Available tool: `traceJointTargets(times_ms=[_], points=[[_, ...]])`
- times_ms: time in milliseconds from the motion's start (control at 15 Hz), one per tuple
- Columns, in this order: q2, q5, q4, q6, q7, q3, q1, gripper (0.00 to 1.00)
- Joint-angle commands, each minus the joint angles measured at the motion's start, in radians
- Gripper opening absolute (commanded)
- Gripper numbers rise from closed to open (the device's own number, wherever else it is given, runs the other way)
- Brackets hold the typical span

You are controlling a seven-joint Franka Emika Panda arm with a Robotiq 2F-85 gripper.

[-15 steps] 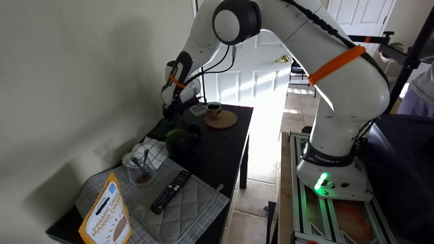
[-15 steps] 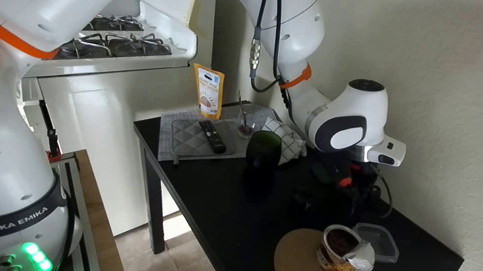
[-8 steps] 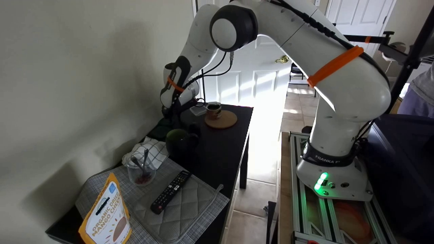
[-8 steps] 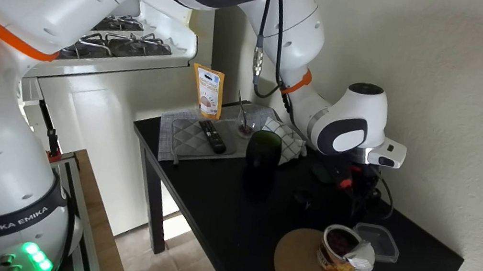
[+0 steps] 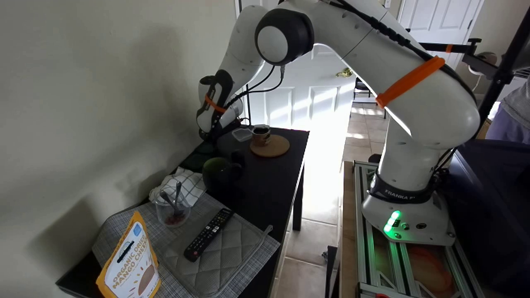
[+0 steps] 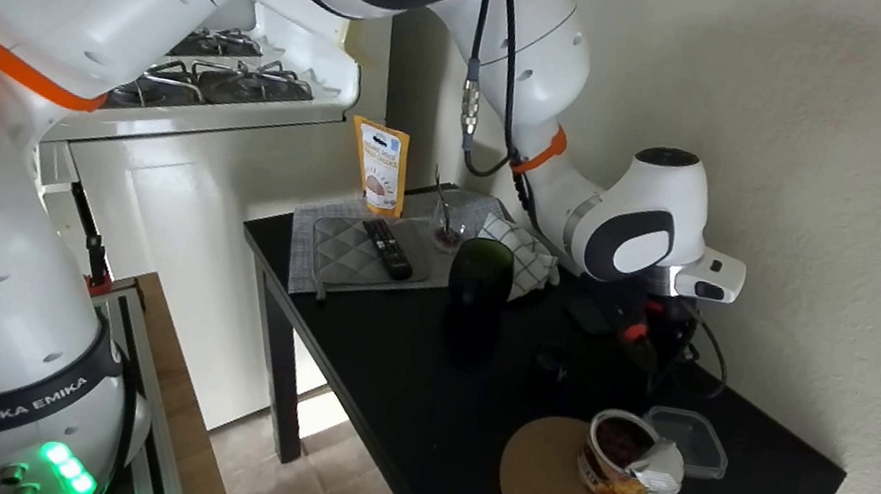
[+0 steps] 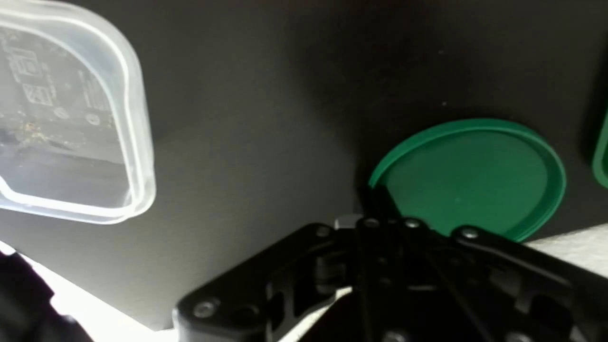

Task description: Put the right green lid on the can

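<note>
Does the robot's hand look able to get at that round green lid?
Very likely yes: in the wrist view, the gripper appears closed on the rim of the round green lid, with nothing visible in its way.

Bright light (image 5: 327, 95) on a white door (image 5: 304, 89), a black table (image 6: 419, 385) in shadow.
In an exterior view a pale wall (image 5: 103, 82) fills the left; bands of light cross the far door, a brass knob (image 5: 345, 73) at its right, and a chair (image 5: 363, 86) stands on the tiled floor (image 5: 366, 128) beyond. In an exterior view a white stove (image 6: 215, 220) with dark grates (image 6: 255, 81) stands at the far left.
</note>
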Motion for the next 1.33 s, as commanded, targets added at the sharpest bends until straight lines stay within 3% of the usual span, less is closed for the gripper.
traceJointTargets(times_ms=[0,333,867,1067,1267], points=[[0.017,-0.039,0.012,-0.056,0.053,-0.039,0.027,0.00],[-0.114,-0.084,-0.102,-0.085,-0.015,-0.024,0.015,0.00],[-0.452,-0.097,-0.377,-0.128,-0.286,0.089,-0.117,0.00],[-0.574,-0.120,-0.496,-0.144,-0.310,0.060,-0.138,0.00],[-0.682,-0.173,-0.607,-0.110,-0.234,-0.011,-0.144,0.00]])
